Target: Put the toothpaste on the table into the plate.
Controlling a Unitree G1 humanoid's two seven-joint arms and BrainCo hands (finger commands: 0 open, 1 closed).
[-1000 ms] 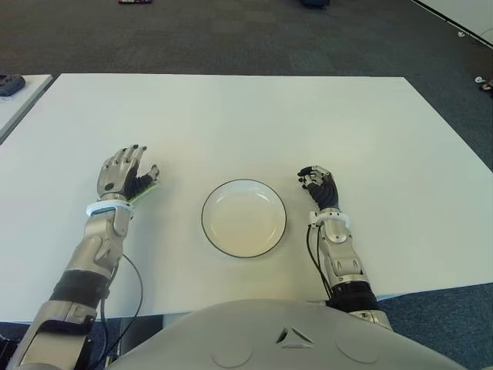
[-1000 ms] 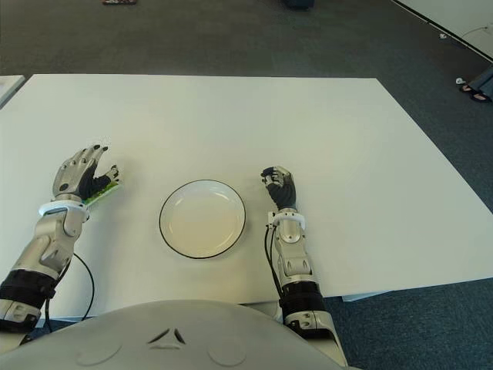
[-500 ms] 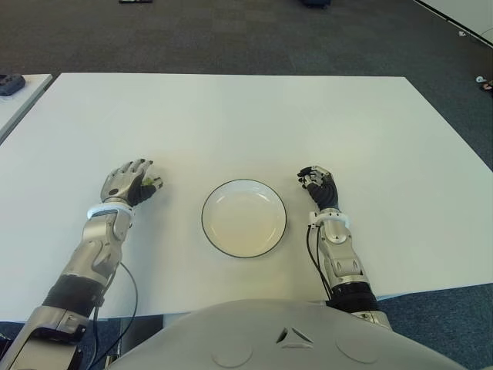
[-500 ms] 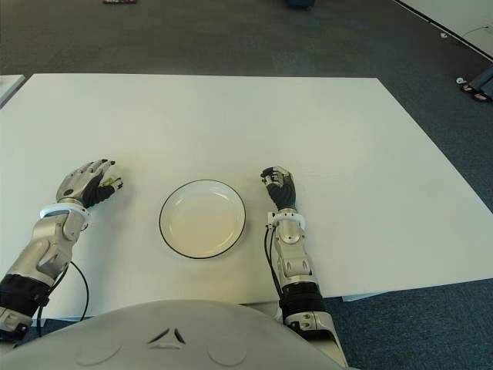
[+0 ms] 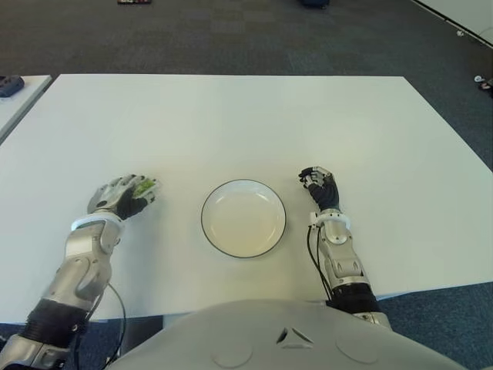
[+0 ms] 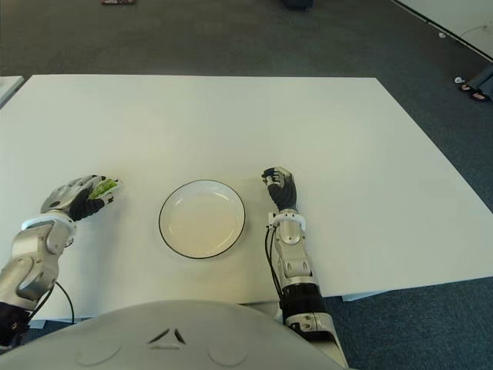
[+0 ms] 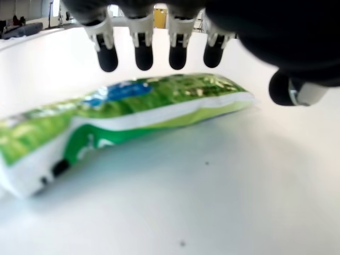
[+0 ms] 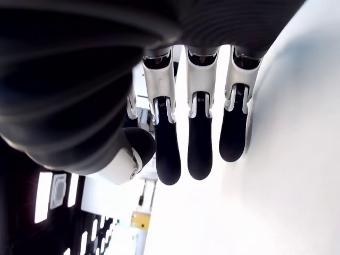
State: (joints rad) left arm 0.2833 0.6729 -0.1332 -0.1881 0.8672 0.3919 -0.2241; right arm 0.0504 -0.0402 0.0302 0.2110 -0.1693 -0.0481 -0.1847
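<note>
A green and white toothpaste tube (image 7: 138, 106) lies flat on the white table (image 5: 246, 123), left of the plate. My left hand (image 5: 139, 191) is lowered over it, and its green end (image 6: 104, 186) peeks out past the fingers. In the left wrist view the fingertips (image 7: 143, 56) hang just above the tube without closing on it, and the thumb stays off to the side. The white plate (image 5: 203, 220) with a dark rim holds nothing. My right hand (image 5: 318, 185) shows just right of the plate with fingers (image 8: 199, 149) curled on nothing.
The corner of a second table (image 5: 19, 100) with a dark object (image 5: 9, 83) on it shows at the far left. Dark carpet (image 5: 254, 35) lies beyond the table's far edge. Bare tabletop stretches behind the plate and to the right.
My left hand has dropped from a raised pose and drawn back toward me, its fingers still spread over the toothpaste. The right hand and the plate have not moved.
</note>
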